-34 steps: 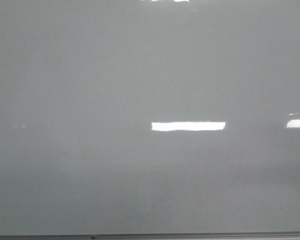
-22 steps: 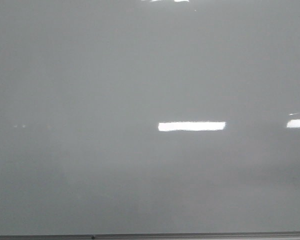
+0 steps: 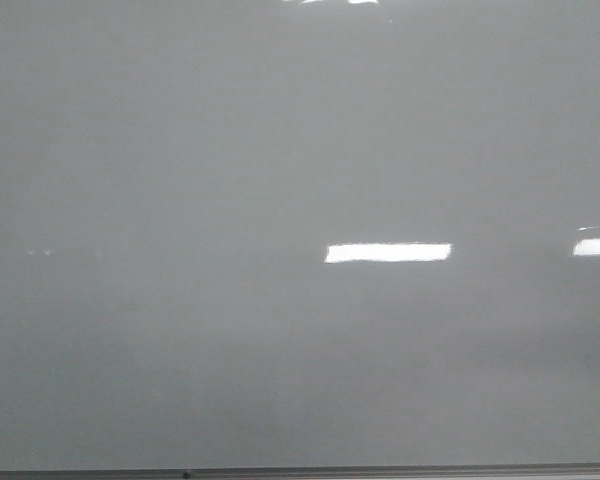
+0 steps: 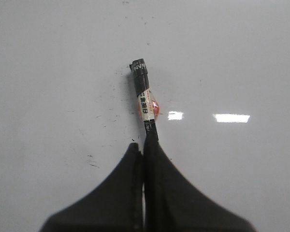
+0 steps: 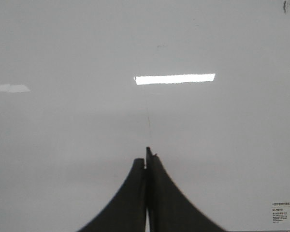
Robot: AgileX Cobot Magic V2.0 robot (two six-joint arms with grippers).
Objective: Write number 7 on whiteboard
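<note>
Holding the marker (image 4: 145, 104) in the closed left gripper (image 4: 143, 145), you risk a slip if pressing the whiteboard (image 4: 48, 72) hard; right gripper (image 5: 147, 155) is closed empty.

Bright rectangular light reflections (image 3: 388, 253) gleam mid-scene on a glossy pale grey surface; a second glint (image 3: 597, 246) sits at the right edge; a thin grey metal frame (image 3: 380, 471) runs along the bottom.
</note>
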